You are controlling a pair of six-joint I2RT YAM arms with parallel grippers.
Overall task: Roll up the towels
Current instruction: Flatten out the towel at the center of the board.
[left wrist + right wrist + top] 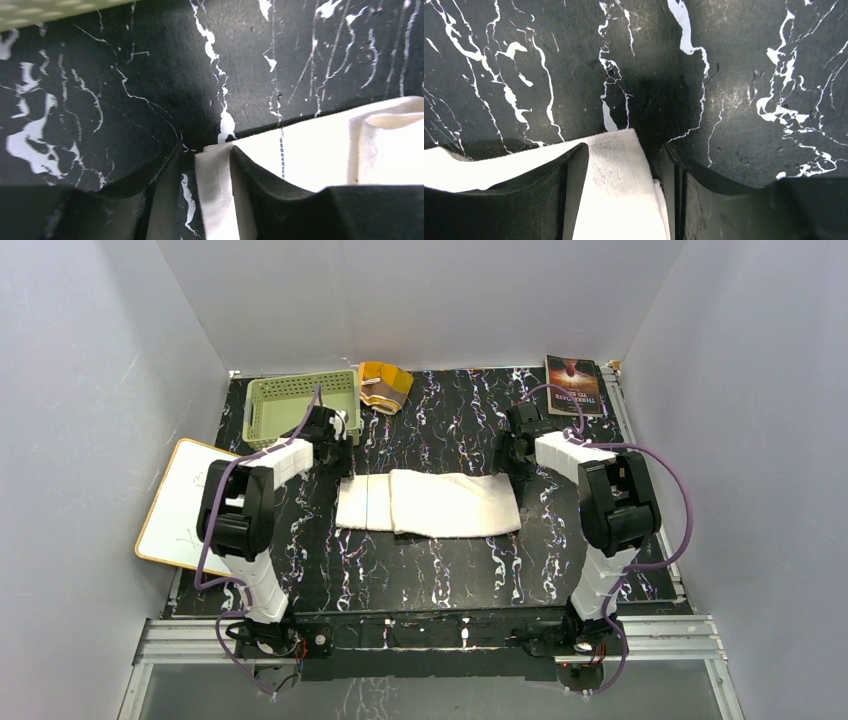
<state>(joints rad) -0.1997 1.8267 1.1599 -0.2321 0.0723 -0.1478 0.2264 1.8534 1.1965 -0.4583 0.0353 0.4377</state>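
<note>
The top external view looks down from high above and behind the arm bases, facing forward over the whole black marbled table. The left wrist view sits very close to the tabletop, looking down past the left gripper's fingers at the left end of the white towel. The right wrist view, equally close, looks past the right gripper's fingers at the towel's right corner. All three share that towel; the two wrist views seem to share no patch of it, though the tight framing leaves doubt
</note>
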